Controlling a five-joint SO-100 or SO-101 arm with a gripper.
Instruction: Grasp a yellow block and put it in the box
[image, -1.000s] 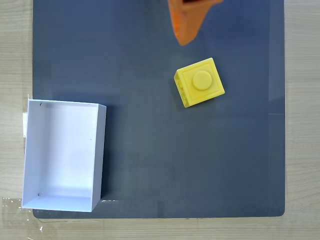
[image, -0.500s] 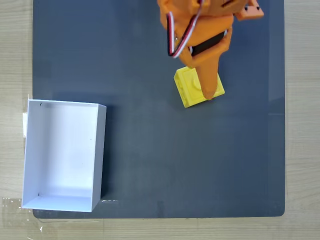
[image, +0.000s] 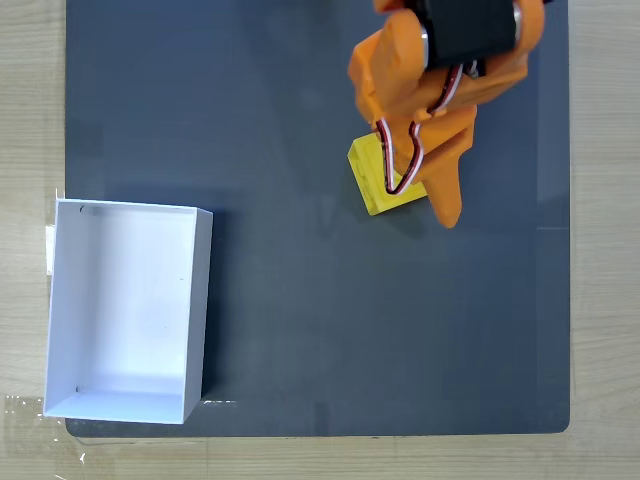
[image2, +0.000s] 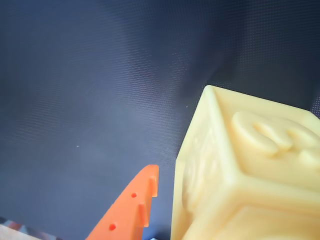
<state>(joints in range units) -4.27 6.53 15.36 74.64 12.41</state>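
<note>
Lower now than half a second ago, the gripper (image: 425, 195) straddles the yellow block (image: 372, 170) on the dark mat (image: 300, 300), fingers (image2: 131, 210) spread, not clamped; the white box (image: 125, 215) waits well apart

From the fixed view the orange gripper (image: 425, 195) is covering most of the yellow block (image: 372, 175), stud included, so I can't tell how the jaws are sitting. The arm is running off the top edge. In the wrist view the block (image2: 240, 175) is getting cropped at the right and bottom.
</note>
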